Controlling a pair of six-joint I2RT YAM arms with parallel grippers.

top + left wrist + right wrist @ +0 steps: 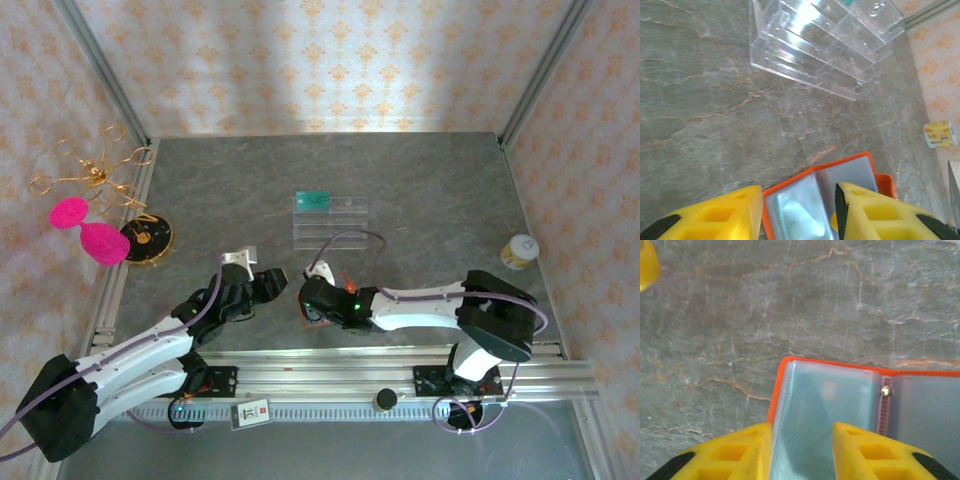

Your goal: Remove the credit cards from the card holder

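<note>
The holder (920, 405) lies open on the grey table (790, 305), low in the middle of the top view, with the left gripper (799, 192) just off its left side and the right gripper (802, 427) over it, jaws spread astride its sleeves, and a teal card (316, 200) sits in the clear rack (335, 225) at upper centre.
</note>
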